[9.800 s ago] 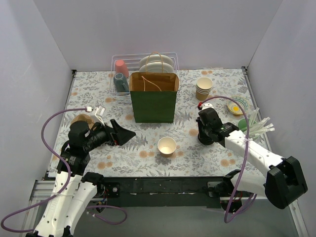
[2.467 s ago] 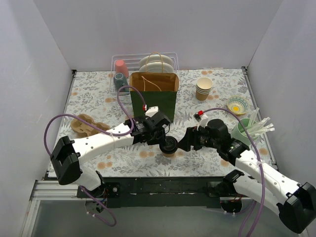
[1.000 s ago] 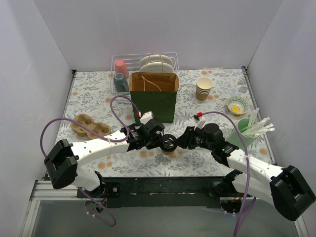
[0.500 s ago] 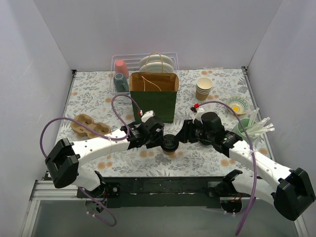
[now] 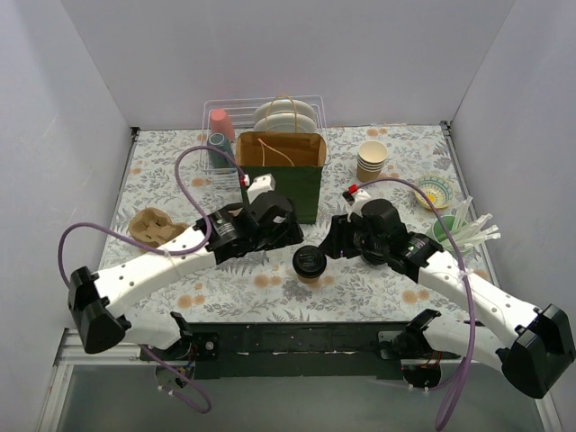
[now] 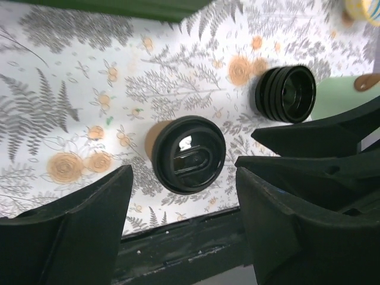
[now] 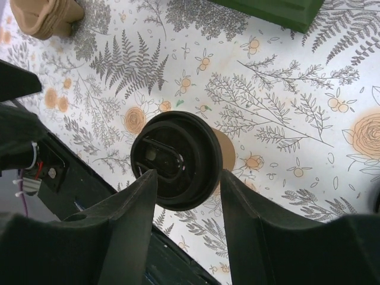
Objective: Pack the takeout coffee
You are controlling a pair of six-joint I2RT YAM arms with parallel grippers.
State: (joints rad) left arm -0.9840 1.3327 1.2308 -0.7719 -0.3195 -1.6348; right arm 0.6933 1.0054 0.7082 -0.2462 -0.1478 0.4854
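The takeout coffee [image 5: 309, 261], a brown paper cup with a black lid, stands upright on the floral table near the front edge. My left gripper [image 5: 290, 238] hangs just up-left of it and is open. In the left wrist view its wide-spread fingers [image 6: 77, 225] frame the lid [image 6: 189, 154] from above without touching. My right gripper [image 5: 331, 245] sits close on the cup's right side. In the right wrist view its fingers [image 7: 249, 219] straddle the lid [image 7: 177, 160] from above, and it is open with the table showing between them.
A green paper bag [image 5: 281, 184] stands open just behind the cup. Behind the bag is a dish rack [image 5: 216, 112]. A stack of tan cups [image 5: 371, 160], a bowl [image 5: 434, 191] and a green cup of straws [image 5: 450, 229] are to the right. A cup carrier [image 5: 155, 225] lies left, and a stack of black lids [image 6: 286, 93] right of the cup.
My left gripper has opened wide and drawn back up and to the left, off the lid. The right gripper stays beside the cup. The lidded cup has not moved.
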